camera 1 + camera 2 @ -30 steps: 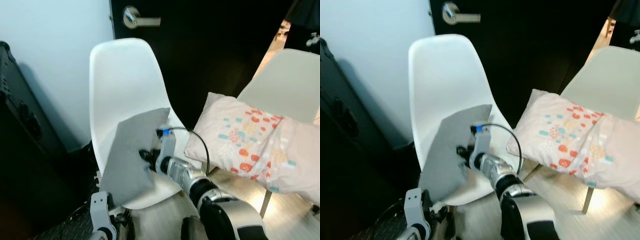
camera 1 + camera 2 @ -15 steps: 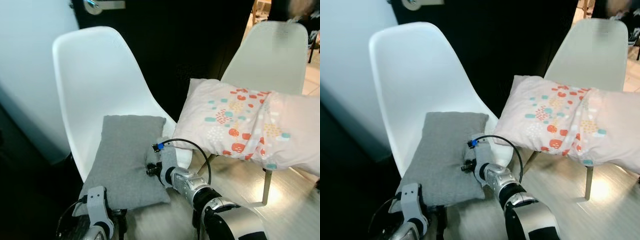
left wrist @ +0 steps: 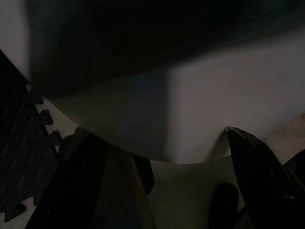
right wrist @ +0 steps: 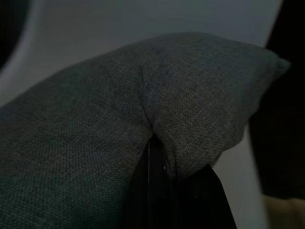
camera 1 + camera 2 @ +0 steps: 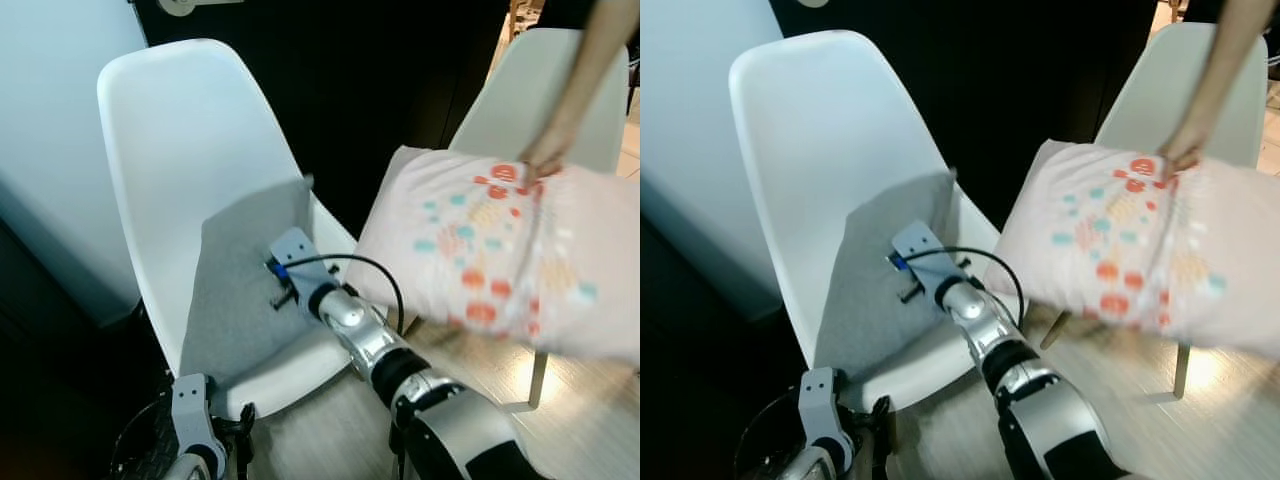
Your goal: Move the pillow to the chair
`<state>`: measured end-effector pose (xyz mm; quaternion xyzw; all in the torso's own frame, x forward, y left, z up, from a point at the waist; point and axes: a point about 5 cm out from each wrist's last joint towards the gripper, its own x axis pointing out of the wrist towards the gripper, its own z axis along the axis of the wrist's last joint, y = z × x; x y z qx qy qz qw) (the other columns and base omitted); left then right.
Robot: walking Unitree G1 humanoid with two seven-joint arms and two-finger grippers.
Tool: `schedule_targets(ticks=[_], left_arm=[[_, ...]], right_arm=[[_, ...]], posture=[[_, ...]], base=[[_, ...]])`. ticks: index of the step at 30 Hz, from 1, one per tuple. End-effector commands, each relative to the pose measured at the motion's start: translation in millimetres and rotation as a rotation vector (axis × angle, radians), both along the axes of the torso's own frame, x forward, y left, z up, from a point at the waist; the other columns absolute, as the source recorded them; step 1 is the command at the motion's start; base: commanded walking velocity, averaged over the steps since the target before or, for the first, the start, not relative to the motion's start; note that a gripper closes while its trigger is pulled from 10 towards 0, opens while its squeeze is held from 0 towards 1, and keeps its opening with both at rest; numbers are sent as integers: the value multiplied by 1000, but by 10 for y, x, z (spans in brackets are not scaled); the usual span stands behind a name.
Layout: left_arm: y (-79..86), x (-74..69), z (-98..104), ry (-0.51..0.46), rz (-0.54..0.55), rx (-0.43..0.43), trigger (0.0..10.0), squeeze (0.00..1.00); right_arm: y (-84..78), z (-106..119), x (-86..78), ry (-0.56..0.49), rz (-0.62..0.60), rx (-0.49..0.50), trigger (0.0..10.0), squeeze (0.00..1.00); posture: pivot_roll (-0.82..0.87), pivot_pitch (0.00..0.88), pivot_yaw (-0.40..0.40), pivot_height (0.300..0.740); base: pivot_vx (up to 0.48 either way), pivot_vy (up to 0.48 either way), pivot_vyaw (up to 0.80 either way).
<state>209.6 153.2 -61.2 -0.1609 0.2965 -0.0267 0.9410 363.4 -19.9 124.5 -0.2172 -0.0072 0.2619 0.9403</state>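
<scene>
A grey pillow (image 5: 235, 290) lies on the seat of the white chair (image 5: 190, 130), with its far edge leaning up against the backrest. My right gripper (image 5: 283, 292) reaches over the seat and is shut on a fold of that pillow. The right wrist view shows the grey fabric (image 4: 143, 105) pinched between the dark fingers (image 4: 155, 186). My left arm (image 5: 190, 420) hangs low in front of the chair. In the left wrist view its two dark fingers (image 3: 71, 186) stand apart under the chair's pale seat (image 3: 190, 109), holding nothing.
A person's hand (image 5: 545, 150) grips a pale patterned pillow (image 5: 480, 250) and holds it over a second white chair (image 5: 520, 90) on the right. A black door (image 5: 390, 80) stands behind both chairs. A pale wall (image 5: 50, 120) is at the left and wood floor (image 5: 560, 430) below.
The grey pillow has gone from flat on the seat to pushed back against the backrest, and my right gripper moved with it. A person's hand has taken hold of the patterned pillow.
</scene>
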Motion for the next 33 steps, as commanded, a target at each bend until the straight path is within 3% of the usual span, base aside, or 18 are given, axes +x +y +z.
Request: schedule_targets(ticks=[1, 3, 5, 6, 8, 9, 13, 14, 16, 23, 27, 28, 29, 31, 32, 33], left_arm=[[-207, -308, -207, 165, -50, -39, 10000, 0], [-209, -286, -194, 154, -50, -40, 10000, 0], [-209, -286, -194, 154, -50, -40, 10000, 0], [-217, -253, -177, 142, -50, -42, 10000, 0], [-217, -253, -177, 142, -50, -42, 10000, 0], [-224, -230, -165, 134, -53, -43, 10000, 0], [-226, -223, -161, 133, -55, -43, 10000, 0], [-226, -223, -161, 133, -56, -42, 10000, 0], [-227, -225, -162, 133, -59, -42, 10000, 0], [-222, -214, -160, 136, -60, -40, 10000, 0], [-222, -210, -158, 136, -60, -40, 10000, 0], [-221, -207, -157, 137, -60, -40, 10000, 0], [-221, -207, -157, 137, -60, -40, 10000, 0], [-219, -200, -155, 138, -60, -40, 10000, 0], [-219, -200, -155, 138, -60, -40, 10000, 0], [-218, -198, -155, 139, -60, -41, 10000, 0]], right_arm=[[0, 194, 68, -116, -40, -1, 10000, 0], [-27, 110, 67, -85, -54, -71, 10000, 0], [-27, 110, 67, -85, -54, -71, 10000, 0], [-55, -100, 7, -1, -49, -159, 10000, 0], [-55, -100, 7, -1, -49, -159, 10000, 0], [-83, -285, -67, 78, -53, -188, 10000, 0], [-90, -389, -122, 137, -51, -165, 10000, 0], [-72, -438, -158, 182, -36, -129, 10000, 706], [-48, -478, -193, 242, -29, -47, 10000, 1000], [-83, -417, -167, 359, -7, 252, 10000, 1000], [-131, -403, -157, 397, 19, 344, 10000, 1000], [-178, -381, -139, 432, 34, 438, 10000, 1000], [-178, -381, -139, 432, 34, 438, 10000, 1000], [-350, -267, -75, 489, 102, 731, 10000, 1000], [-350, -267, -75, 489, 102, 731, 10000, 1000], [-419, -226, -56, 499, 129, 826, 10000, 1000]], posture=[[26, 167, -62, 530], [26, 167, -62, 530], [26, 167, -62, 530], [21, 169, -60, 530], [21, 169, -60, 530], [16, 174, -58, 530], [15, 175, -54, 530], [12, 174, -55, 530], [12, 174, -55, 530], [8, 161, -51, 530], [5, 158, -51, 530], [2, 153, -52, 530], [2, 153, -52, 530], [-2, 147, -52, 530], [-2, 147, -52, 530], [-2, 147, -52, 530]], base=[[0, 0, 0], [0, 0, 0], [0, 0, 0], [0, 0, 0], [0, 0, 0], [0, 0, 0], [0, 0, 0], [0, 0, 0], [0, 0, 0], [0, 0, 0], [0, 0, 0], [0, 0, 0], [0, 0, 0], [0, 0, 0], [0, 0, 0], [0, 0, 0]])
